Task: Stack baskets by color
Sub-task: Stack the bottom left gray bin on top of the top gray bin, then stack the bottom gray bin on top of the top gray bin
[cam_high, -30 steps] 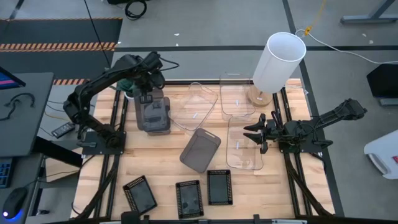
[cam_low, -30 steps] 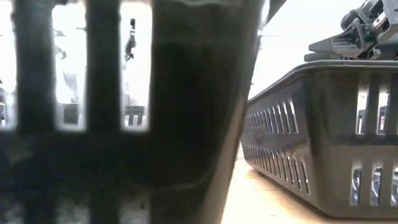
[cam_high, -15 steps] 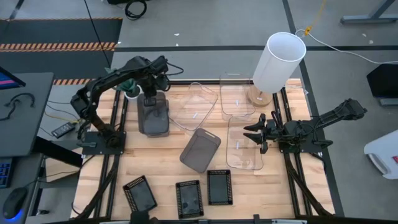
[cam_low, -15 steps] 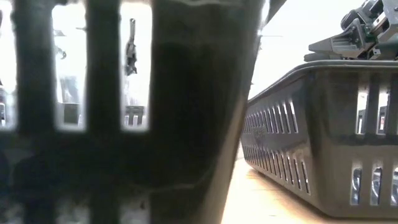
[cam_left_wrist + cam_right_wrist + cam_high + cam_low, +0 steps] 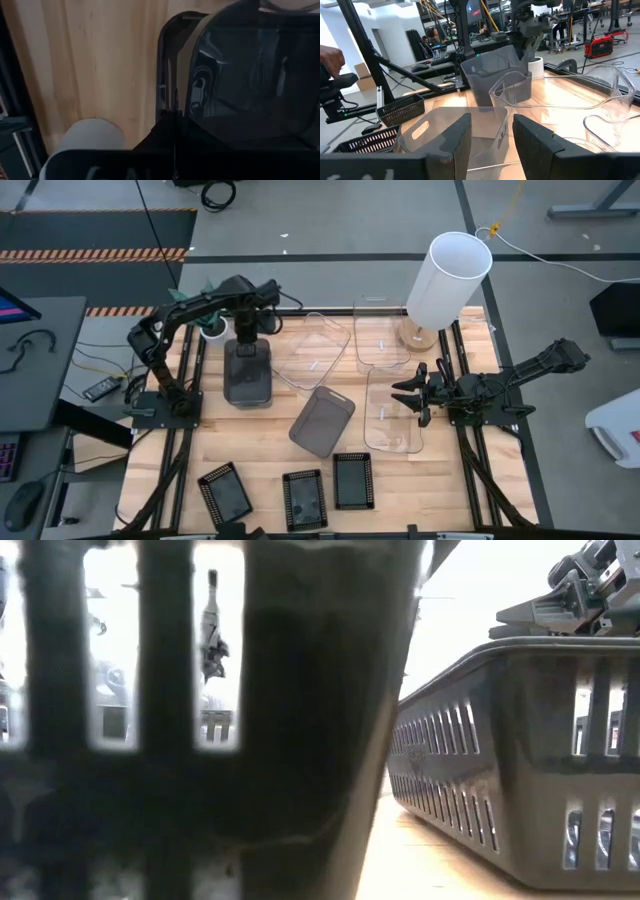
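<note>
My left gripper (image 5: pixel 243 332) points down at the table's far left, shut on a smoky grey basket (image 5: pixel 247 375). That basket sits inside a second grey basket, whose rim (image 5: pixel 161 60) shows around it in the left wrist view. A third grey basket (image 5: pixel 322 420) lies near the table's middle. Three clear baskets (image 5: pixel 315 350) (image 5: pixel 380 335) (image 5: pixel 392 410) stand to its right and behind it. Three black mesh trays (image 5: pixel 304 498) line the near edge. My right gripper (image 5: pixel 415 393) waits open and level at the right, beside the nearest clear basket. My left gripper holds the upper grey basket by its far short end (image 5: pixel 176 102), pinched between the two fingers. The fingers come from above, pointing down. The basket is roughly level inside the lower grey basket; whether it rests fully in it I cannot tell.
A tall white cylinder (image 5: pixel 450 275) stands at the far right, over the clear baskets. A small white pot (image 5: pixel 85 137) sits just left of the grey stack. Mesh tray walls (image 5: pixel 300 740) fill most of the low view. Bare wood lies between the grey stack and the trays.
My left gripper has come down and tipped to point straight down, staying shut. The grey basket in its hold has sunk into the grey basket beneath it. The right arm has kept still.
</note>
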`<state>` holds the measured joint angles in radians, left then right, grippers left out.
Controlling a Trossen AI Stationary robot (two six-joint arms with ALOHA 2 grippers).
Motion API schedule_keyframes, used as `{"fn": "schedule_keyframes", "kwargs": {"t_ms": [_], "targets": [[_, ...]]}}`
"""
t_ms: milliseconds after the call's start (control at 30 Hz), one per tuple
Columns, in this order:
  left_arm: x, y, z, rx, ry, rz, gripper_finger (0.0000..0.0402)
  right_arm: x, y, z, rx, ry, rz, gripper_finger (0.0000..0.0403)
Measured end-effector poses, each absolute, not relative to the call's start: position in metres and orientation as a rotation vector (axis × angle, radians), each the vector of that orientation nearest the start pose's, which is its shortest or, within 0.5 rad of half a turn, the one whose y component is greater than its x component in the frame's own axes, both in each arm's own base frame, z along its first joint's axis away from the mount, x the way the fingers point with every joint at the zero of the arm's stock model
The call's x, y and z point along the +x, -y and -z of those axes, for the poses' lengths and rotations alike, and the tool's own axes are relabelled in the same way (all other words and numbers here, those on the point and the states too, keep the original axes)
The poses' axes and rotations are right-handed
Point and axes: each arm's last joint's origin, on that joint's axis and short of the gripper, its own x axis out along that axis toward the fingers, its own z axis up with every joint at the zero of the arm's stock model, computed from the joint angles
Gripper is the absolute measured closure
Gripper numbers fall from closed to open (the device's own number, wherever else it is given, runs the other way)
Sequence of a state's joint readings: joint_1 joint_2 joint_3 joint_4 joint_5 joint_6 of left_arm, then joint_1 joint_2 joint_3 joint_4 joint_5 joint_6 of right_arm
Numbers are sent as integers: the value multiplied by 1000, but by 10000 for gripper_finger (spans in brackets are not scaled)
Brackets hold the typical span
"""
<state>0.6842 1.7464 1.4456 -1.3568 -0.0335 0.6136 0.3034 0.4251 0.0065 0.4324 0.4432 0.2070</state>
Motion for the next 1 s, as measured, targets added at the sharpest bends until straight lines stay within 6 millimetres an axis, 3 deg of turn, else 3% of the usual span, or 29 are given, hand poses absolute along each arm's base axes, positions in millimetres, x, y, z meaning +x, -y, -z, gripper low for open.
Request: {"fn": "schedule_keyframes", "kwargs": {"t_ms": [633, 767, 1000], "targets": [[240, -196, -252, -149, -1630, -56, 395, 120, -24, -169, 212, 27, 138, 253], [240, -195, -252, -148, -1633, -50, 360, 120, -24, -169, 212, 28, 138, 253], [238, -197, -252, -120, -1684, -128, 253, 120, -24, -169, 212, 27, 138, 253]]}}
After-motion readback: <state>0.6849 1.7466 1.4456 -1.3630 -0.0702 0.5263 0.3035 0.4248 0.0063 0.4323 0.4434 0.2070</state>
